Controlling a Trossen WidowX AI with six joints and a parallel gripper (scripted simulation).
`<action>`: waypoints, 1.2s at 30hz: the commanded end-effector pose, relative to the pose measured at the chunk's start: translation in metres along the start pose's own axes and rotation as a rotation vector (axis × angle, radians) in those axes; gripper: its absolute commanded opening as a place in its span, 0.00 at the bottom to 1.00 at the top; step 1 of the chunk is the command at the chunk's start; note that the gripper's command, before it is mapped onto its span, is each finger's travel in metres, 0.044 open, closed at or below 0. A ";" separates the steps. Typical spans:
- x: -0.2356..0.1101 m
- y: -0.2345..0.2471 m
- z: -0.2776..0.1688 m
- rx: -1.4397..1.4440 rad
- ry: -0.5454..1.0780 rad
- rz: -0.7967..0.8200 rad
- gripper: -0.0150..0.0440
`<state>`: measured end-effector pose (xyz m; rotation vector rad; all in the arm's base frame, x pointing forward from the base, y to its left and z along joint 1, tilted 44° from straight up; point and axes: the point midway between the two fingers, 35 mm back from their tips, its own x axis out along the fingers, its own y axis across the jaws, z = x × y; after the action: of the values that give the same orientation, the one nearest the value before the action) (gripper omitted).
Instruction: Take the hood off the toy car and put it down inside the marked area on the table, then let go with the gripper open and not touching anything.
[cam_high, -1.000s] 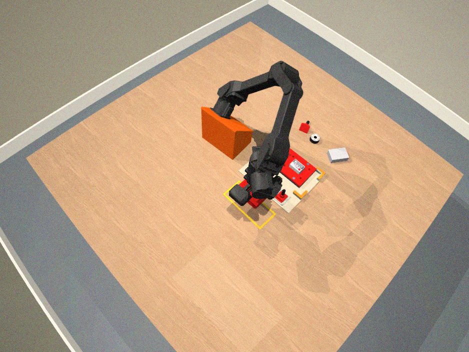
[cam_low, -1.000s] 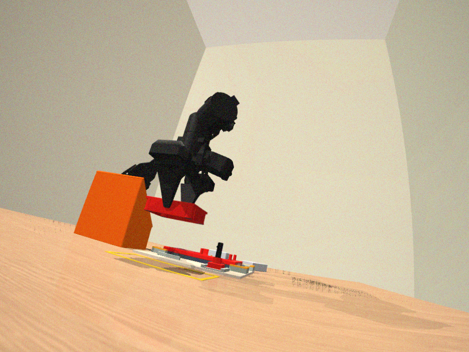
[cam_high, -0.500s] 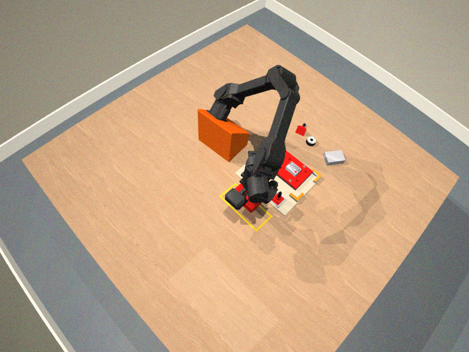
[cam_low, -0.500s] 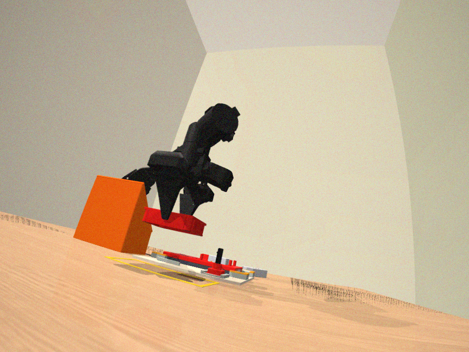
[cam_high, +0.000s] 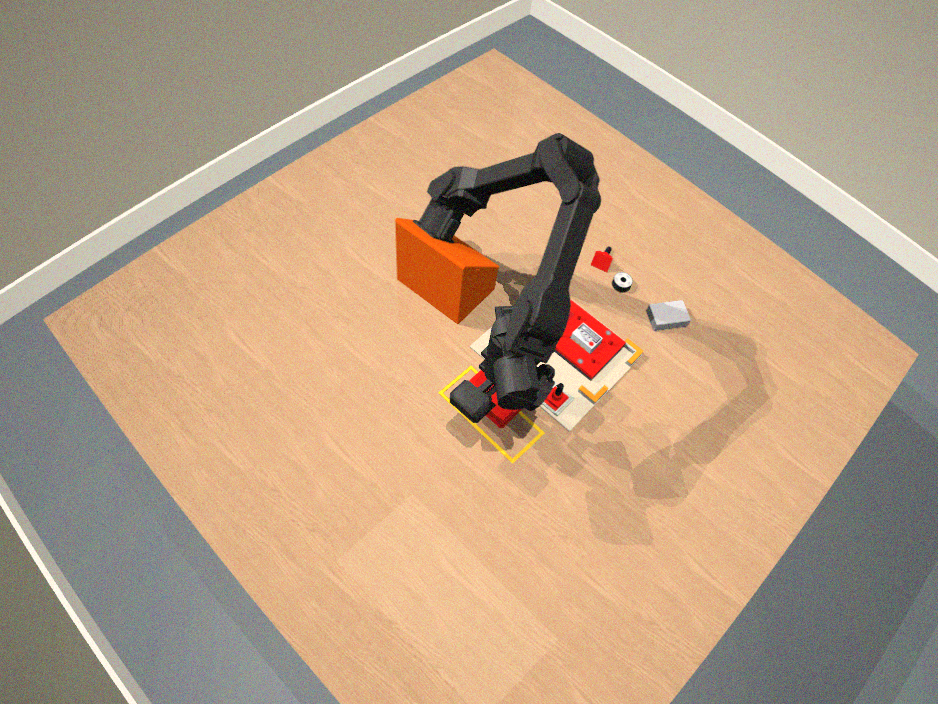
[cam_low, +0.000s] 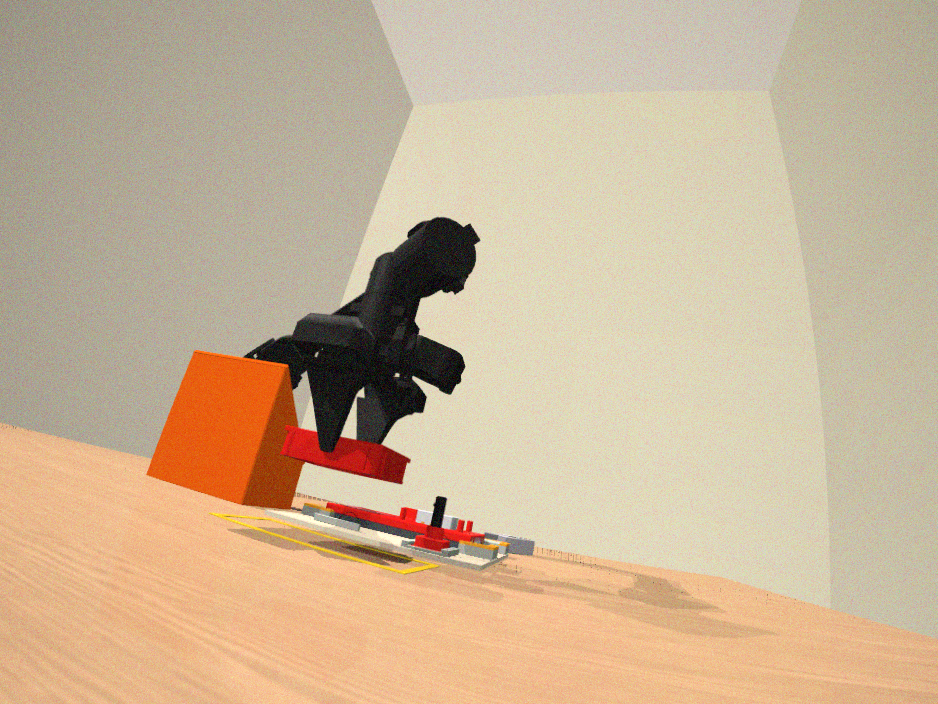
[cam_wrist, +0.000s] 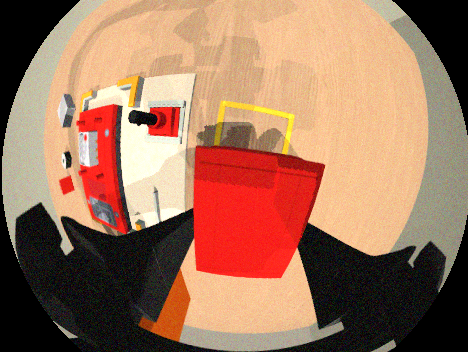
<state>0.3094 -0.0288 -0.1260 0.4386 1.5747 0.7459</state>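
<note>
Hood (cam_low: 345, 455) claw-held (cam_low: 344, 443), seemingly above marked area.

A bare test room: plain beige walls (cam_low: 606, 303), wood-grain table (cam_high: 303, 454), 1 black arm (cam_high: 564, 227) on an orange pedestal (cam_high: 435, 280)

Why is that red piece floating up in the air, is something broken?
Nothing is broken. The red hood is pinched between the gripper fingers, off the toy car and tilted slightly, in the air above the yellow marked area, not yet set down.

A wood-grain table top (cam_high: 265, 424) with a grey border (cam_high: 113, 530) sits among plain beige walls (cam_low: 606, 303).
</note>
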 end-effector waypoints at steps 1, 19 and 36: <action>0.004 0.001 0.000 0.004 -0.003 0.005 0.25; 0.017 0.001 0.000 0.004 -0.003 0.006 0.25; 0.030 0.002 -0.001 0.004 -0.003 0.007 0.25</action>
<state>0.3047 -0.0105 -0.1449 0.4397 1.5741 0.7472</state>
